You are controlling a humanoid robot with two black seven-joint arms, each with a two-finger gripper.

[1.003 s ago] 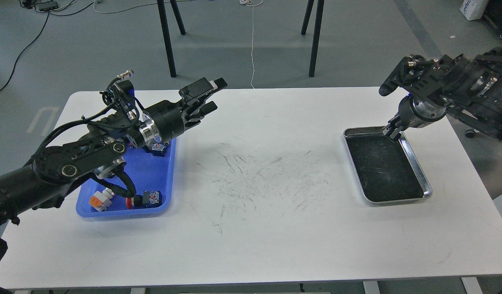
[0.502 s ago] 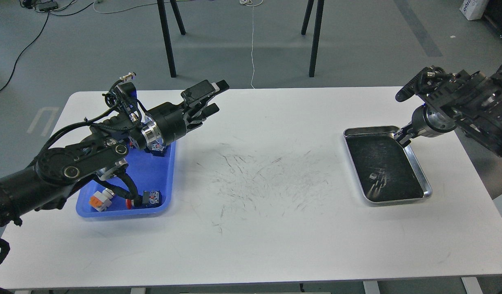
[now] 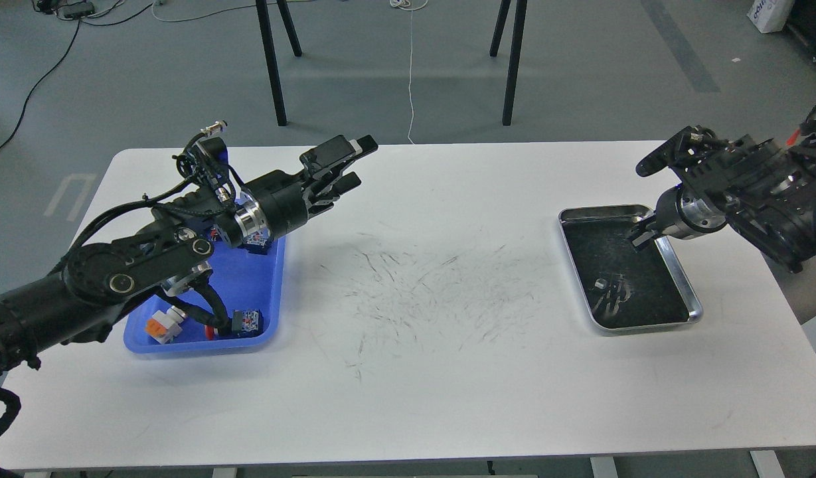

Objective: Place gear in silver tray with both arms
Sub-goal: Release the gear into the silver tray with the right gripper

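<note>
No gear lies inside the silver tray [image 3: 677, 268] yet, but start from the table [image 3: 408, 372], the landmark for everything else: a wide white top with a patch of dark scuffs at its middle. At the table's left end sits a blue tray [image 3: 265, 282] holding a few small parts, and above its far edge hangs the left gripper [image 3: 346, 163], its fingers visibly parted with nothing between them. At the table's right end the silver tray lies with its long axis running from the far edge toward the near edge, slanted slightly. The right gripper [image 3: 640, 234] hovers over the tray's far right part; it is seen small and dark, so I cannot tell how wide it stands or whether it holds anything. A pale spot shows on the tray's dark bottom, left of its middle and toward the near end, beside bright scratch-like glints; it is too small for any facing or axis to be read. The gear is likely light, rigid and smooth, prone to sliding on metal, so a pinch across its rim should suit best.
</note>
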